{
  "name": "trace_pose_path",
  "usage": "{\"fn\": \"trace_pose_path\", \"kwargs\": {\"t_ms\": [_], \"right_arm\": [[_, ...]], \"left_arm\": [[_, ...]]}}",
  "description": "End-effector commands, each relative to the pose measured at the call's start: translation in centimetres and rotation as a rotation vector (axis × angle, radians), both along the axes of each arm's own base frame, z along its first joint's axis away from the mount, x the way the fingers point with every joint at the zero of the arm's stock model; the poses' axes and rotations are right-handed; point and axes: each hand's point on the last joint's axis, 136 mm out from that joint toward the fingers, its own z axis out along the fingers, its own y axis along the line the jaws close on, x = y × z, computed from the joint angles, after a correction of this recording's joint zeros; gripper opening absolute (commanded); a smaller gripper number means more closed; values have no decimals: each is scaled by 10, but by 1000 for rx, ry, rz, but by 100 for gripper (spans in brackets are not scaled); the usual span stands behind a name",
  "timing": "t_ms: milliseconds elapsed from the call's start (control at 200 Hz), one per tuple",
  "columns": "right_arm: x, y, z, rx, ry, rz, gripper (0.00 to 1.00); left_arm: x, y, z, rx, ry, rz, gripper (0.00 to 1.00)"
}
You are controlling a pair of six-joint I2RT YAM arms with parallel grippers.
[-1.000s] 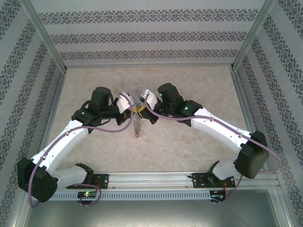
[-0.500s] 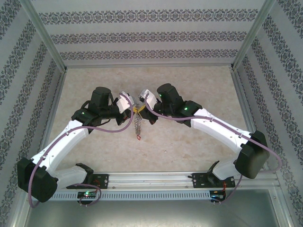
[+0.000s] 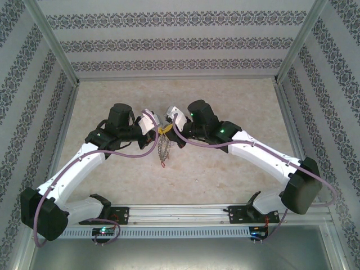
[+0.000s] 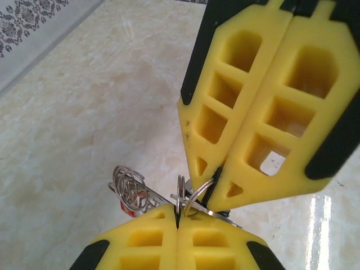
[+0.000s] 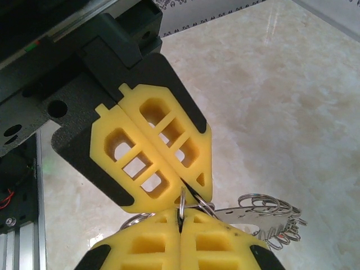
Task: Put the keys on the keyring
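Beige marbled tabletop (image 3: 236,95), enclosed on three sides by walls (image 3: 169,39) papered in grey floral bands, with an aluminium rail (image 3: 180,212) along the near edge carrying both arm bases. Item one: left gripper (image 3: 160,129), reaching in from the left to table centre, yellow fingers pressed flat together with no gap between them. Item two: right gripper (image 3: 167,128), reaching in from the right, fingers likewise pressed together, its tip meeting the left gripper's tip nose to nose above the table. Item three: keyring (image 3: 163,147), a silvery bundle of fine wire loops, hanging from the point where the two tips meet and trailing toward the near edge. In the left wrist view the left gripper (image 4: 177,219) nips a thin wire ring in its seam, and the right gripper (image 4: 216,185) nips an adjoining ring just beside it; the coiled loops of the keyring (image 4: 132,188) spread to the left of the tips. In the right wrist view the same two pinches appear, with a flat metal strip and stacked rings running off to the right. Which ring belongs to a key and which to the loop itself cannot be told. Item four: red tag (image 3: 162,163) at the lowest end of the hanging bundle. Item five: purple cables (image 3: 126,151) looping along both arms.
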Motion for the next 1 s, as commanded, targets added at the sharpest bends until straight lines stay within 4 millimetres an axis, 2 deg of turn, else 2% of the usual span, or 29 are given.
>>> {"fn": "trace_pose_path", "kwargs": {"t_ms": [0, 170, 300, 470, 605, 694, 819, 994], "right_arm": [[3, 4, -3, -18, 13, -25, 0], [14, -8, -15, -69, 49, -135, 0], [24, -11, -10, -17, 101, -216, 0], [24, -8, 3, 43, 130, -220, 0], [27, -17, 10, 89, 173, -238, 0], [25, -21, 13, 125, 209, -219, 0], [12, -18, 13, 166, 251, -124, 0], [3, -17, 4, 177, 323, -51, 0]], "left_arm": [[-3, -6, 23, -55, -75, -28, 0], [-5, -5, 24, -58, -94, -33, 0], [-11, -7, 23, -57, -126, -72, 0], [-15, -7, 25, -67, -179, -92, 0], [-15, -7, 25, -63, -186, -99, 0], [-14, -6, 26, -67, -197, -90, 0], [-13, -6, 29, -86, -220, -80, 0], [-12, -9, 34, -125, -250, -80, 0]]}}
